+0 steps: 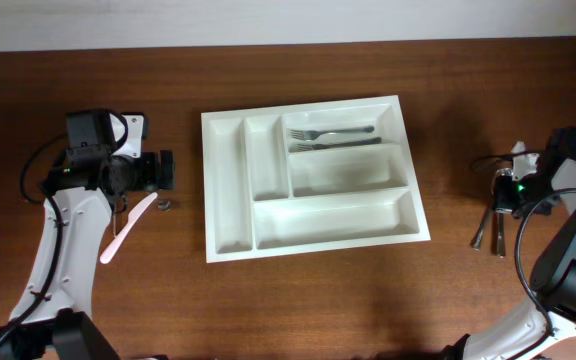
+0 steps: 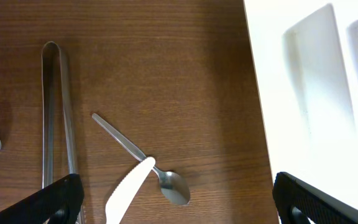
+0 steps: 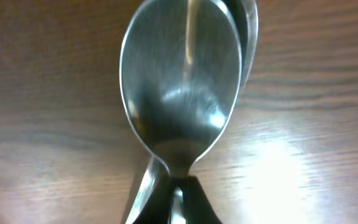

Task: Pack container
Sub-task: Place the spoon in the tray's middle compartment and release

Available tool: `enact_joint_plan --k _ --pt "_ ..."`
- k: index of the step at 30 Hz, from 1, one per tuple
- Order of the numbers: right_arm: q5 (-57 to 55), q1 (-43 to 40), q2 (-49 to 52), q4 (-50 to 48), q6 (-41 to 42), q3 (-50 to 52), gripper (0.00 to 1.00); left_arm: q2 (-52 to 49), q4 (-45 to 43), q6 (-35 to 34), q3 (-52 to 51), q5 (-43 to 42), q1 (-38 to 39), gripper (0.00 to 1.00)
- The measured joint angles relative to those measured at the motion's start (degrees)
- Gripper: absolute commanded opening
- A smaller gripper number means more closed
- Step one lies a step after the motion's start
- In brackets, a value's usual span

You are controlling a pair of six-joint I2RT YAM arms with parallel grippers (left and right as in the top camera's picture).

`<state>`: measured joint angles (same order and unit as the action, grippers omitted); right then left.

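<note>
The white cutlery tray (image 1: pixel 230 190) lies mid-surface (image 1: pixel 368 300), with two forks (image 1: pixel 333 138) in its far-right compartment. Left of the tray, the left gripper (image 1: pixel 164 170) hovers with fingers spread wide over a teaspoon (image 2: pixel 123 141) and a white plastic knife (image 2: pixel 126 190). Right of the tray, the right gripper (image 1: pixel 504 195) sits at stacked spoons (image 3: pixel 182 93) — its fingers are shut.

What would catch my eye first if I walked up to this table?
The big white tray in the middle of the dark wooden table stands out most, with two forks lying in the compartment at the top right of the overhead view and the other compartments bare. In the right wrist view, a shiny spoon fills the upper middle of the picture.
</note>
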<state>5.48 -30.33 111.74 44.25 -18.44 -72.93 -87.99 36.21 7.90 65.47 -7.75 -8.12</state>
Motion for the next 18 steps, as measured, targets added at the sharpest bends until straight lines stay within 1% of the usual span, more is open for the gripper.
enact_joint_plan --k 3,6,8,11,14,15,17,18 --pt "0.02 0.09 -0.98 5.49 1.97 -6.10 0.04 0.00 0.00 0.00 0.00 0.00 0.00 0.99" --pt "0.07 1.09 -4.28 10.88 3.93 -14.97 0.04 0.00 -0.02 0.00 0.00 0.00 0.00 0.99" --pt "0.33 2.64 -7.02 13.70 4.81 -20.65 0.04 0.00 -0.02 0.00 0.00 0.00 0.00 0.99" --pt "2.34 7.13 -11.32 16.90 4.81 -28.09 0.04 0.00 0.00 0.00 0.00 0.00 0.00 0.99" --pt "7.28 13.44 -14.27 17.84 0.00 -31.61 0.04 0.00 0.00 0.00 0.00 0.00 0.00 0.99" --pt "10.14 16.92 -14.86 18.05 -3.52 -32.06 0.04 0.00 0.00 0.00 0.00 0.00 0.00 0.99" --pt "12.61 20.63 -14.93 18.32 -7.76 -32.13 0.04 0.00 -0.02 0.02 0.00 0.00 0.00 0.99" --pt "14.62 24.00 -14.43 18.58 -11.54 -32.13 0.04 0.00 0.00 0.00 0.00 0.00 0.00 0.99"
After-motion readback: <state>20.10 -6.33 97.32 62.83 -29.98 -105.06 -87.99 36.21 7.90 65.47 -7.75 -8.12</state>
